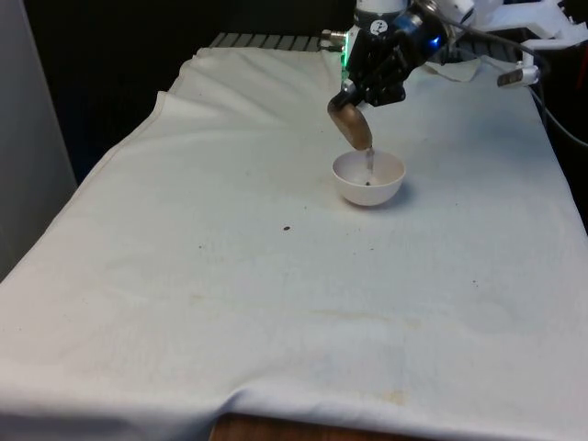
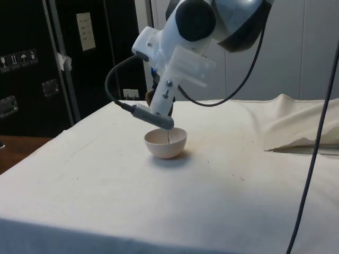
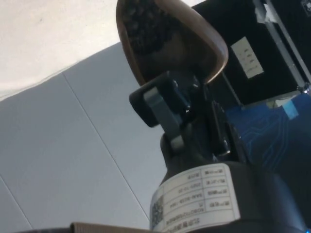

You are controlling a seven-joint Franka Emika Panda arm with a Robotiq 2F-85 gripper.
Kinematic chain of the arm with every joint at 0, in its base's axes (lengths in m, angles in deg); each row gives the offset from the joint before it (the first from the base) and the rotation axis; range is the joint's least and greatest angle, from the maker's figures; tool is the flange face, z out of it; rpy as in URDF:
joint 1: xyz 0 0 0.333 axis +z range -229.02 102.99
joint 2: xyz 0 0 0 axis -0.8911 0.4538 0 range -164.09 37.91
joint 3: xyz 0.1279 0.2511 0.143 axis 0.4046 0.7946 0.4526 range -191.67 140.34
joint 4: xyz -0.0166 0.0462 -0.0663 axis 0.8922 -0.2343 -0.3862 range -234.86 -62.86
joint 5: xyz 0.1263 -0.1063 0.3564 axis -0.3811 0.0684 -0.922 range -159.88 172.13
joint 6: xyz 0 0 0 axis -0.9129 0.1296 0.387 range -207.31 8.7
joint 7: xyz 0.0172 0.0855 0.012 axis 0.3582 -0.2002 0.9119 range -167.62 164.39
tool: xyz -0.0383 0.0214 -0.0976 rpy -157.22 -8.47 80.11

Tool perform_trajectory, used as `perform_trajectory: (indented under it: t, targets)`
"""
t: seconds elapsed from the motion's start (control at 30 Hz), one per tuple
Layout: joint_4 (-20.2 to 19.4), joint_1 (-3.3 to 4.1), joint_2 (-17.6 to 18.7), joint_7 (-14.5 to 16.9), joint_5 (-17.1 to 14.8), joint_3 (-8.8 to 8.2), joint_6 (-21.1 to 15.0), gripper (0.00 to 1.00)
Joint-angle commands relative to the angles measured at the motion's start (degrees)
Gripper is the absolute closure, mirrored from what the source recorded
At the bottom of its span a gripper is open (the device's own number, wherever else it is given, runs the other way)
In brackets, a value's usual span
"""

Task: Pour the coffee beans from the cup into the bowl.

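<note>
Bowl (image 1: 368,178): some beans | cup (image 1: 352,125): tipped above, beans inside | hand (image 1: 358,101): apparently pinching cup

I see even overhead light on the white cloth (image 1: 276,276) in the front view, no glare; the bowl (image 2: 166,143) casts a soft shadow in the side view; the black curtains (image 1: 138,46) stay dim; the pouring beans (image 1: 369,163) smear into a streak.
</note>
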Motion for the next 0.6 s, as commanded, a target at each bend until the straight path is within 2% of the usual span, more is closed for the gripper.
perform_trajectory:
  t: [0.0, 0.03, 0.1, 0.23, 0.33, 0.37, 0.4, 0.57]
  targets:
    - [-0.9, 0.11, -1.0, -0.6, 1.1, 0.06, 0.0, 1.0]
    - [-0.3, 0.0, -0.3, -0.1, 0.3, 0.0, 0.1, 1.0]
    - [-1.7, 0.11, -1.9, -1.0, 1.8, 0.17, 0.5, 1.0]
    - [-2.8, 0.34, -2.9, -2.5, 2.4, 0.69, 1.8, 1.0]
    - [-3.3, 0.4, -2.7, -4.4, 3.0, 2.01, 4.0, 1.0]
    - [-3.2, 0.11, -2.7, -3.7, 2.3, 2.01, 3.6, 1.0]
    - [-3.4, 0.34, -2.7, -4.8, 3.3, 2.29, 4.6, 1.0]
    - [-3.8, 0.23, -2.5, -6.0, 4.2, 3.27, 7.1, 1.0]
